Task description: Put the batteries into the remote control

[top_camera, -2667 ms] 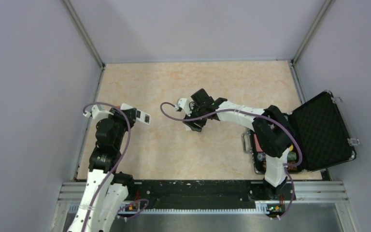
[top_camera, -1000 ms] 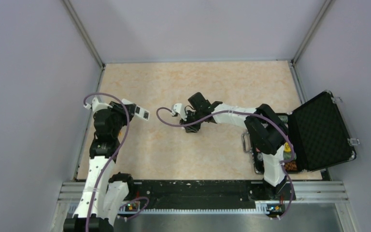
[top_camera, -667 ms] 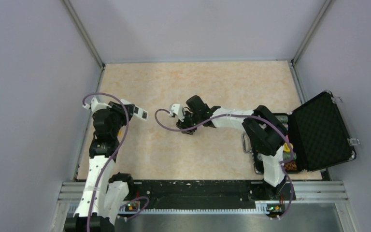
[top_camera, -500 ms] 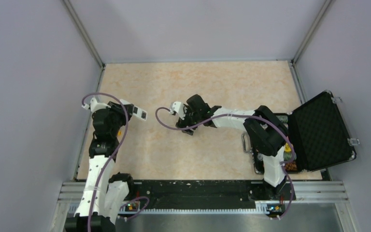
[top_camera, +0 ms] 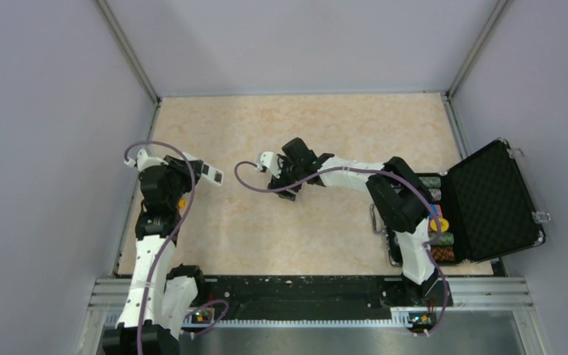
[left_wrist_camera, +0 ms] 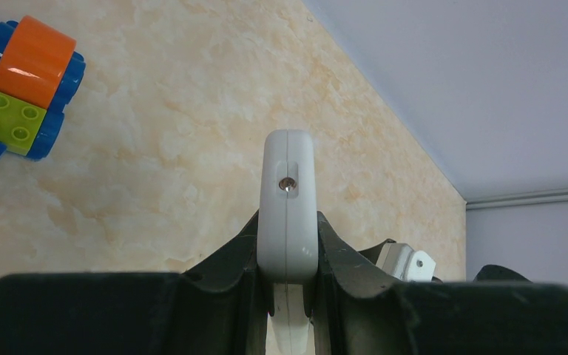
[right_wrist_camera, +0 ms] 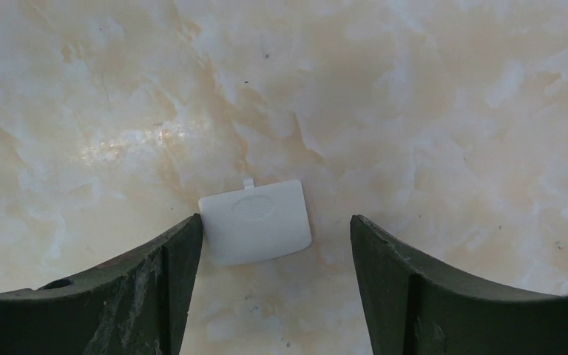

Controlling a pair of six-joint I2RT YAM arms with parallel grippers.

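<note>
My left gripper (left_wrist_camera: 288,248) is shut on the remote control (left_wrist_camera: 288,185), a slim white bar held edge-on with its end sticking out past the fingers. In the top view the remote (top_camera: 209,173) is held above the table's left side by the left gripper (top_camera: 194,168). My right gripper (right_wrist_camera: 275,288) is open, pointing down at the table. A small white battery cover (right_wrist_camera: 256,220) lies flat between its fingertips, touching the left finger (right_wrist_camera: 170,274). In the top view the right gripper (top_camera: 287,180) is near the table's middle. The batteries are not in view.
An open black case (top_camera: 492,198) stands at the right edge, with striped chip rolls (top_camera: 438,222) in its tray. Coloured toy bricks (left_wrist_camera: 22,81) lie on the table left of the remote. A small orange piece (top_camera: 183,201) lies beside the left arm.
My right gripper has moved left across the table and stretched further out. The left arm has shifted slightly with the remote still held.
</note>
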